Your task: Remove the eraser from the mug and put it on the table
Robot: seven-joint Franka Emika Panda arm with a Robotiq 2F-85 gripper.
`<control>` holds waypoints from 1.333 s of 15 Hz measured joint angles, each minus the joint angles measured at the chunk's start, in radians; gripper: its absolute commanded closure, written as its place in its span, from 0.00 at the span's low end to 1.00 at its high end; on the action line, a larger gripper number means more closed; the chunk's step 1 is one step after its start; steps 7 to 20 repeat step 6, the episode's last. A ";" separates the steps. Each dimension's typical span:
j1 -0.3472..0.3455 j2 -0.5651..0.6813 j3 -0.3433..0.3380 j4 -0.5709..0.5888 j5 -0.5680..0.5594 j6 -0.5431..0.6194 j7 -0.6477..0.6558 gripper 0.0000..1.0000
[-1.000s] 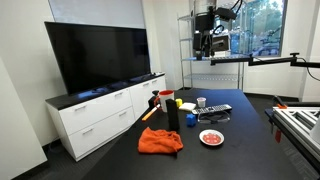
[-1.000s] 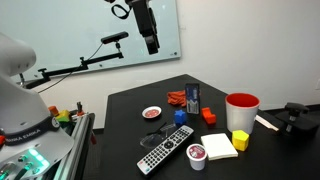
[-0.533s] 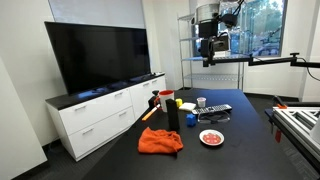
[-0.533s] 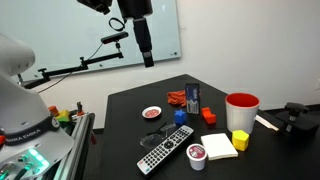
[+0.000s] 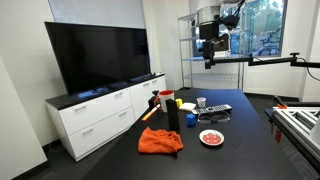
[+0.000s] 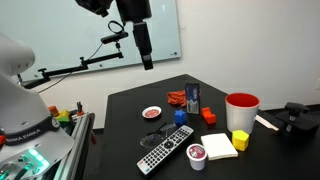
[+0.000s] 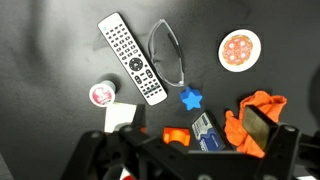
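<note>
The black eraser (image 5: 173, 115) stands upright on the black table (image 5: 240, 150), beside an orange cloth (image 5: 160, 140). It also shows in an exterior view (image 6: 192, 98) and from above in the wrist view (image 7: 205, 130), with a blue and white label. The whitish mug (image 5: 165, 99) with a red rim (image 6: 241, 110) stands apart from it. The mug barely shows in the wrist view. My gripper (image 5: 208, 58) (image 6: 147, 60) hangs high above the table, open and empty, with its fingers at the lower edge of the wrist view (image 7: 180, 152).
On the table lie a remote (image 7: 132, 58), a small plate (image 7: 238, 49), a blue star (image 7: 190, 98), a small cup (image 7: 101, 94), a white pad (image 6: 218, 146), a yellow block (image 6: 239, 140) and a pair of clear safety glasses (image 7: 165, 50). A white cabinet (image 5: 95, 118) with a TV stands beside the table.
My gripper came down a little and shifted sideways in the first half second, then held almost still. Nothing on the table moved.
</note>
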 measured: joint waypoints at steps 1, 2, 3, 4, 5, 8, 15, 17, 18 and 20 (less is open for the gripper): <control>0.000 0.000 0.000 0.000 0.000 0.000 -0.002 0.00; 0.000 0.000 0.000 -0.001 0.000 0.000 -0.005 0.00; 0.000 0.000 0.000 -0.001 0.000 0.000 -0.007 0.00; 0.000 0.000 0.000 -0.001 0.000 0.000 -0.009 0.00; 0.000 0.000 0.000 -0.001 0.000 0.000 -0.012 0.00; 0.000 0.000 0.000 -0.001 0.000 0.000 -0.014 0.00; 0.000 0.000 0.000 -0.001 0.000 0.000 -0.014 0.00; 0.000 0.000 0.000 -0.001 0.000 0.000 -0.014 0.00; 0.000 0.000 0.000 -0.001 0.000 0.000 -0.014 0.00; 0.000 0.000 0.000 -0.001 0.000 0.000 -0.014 0.00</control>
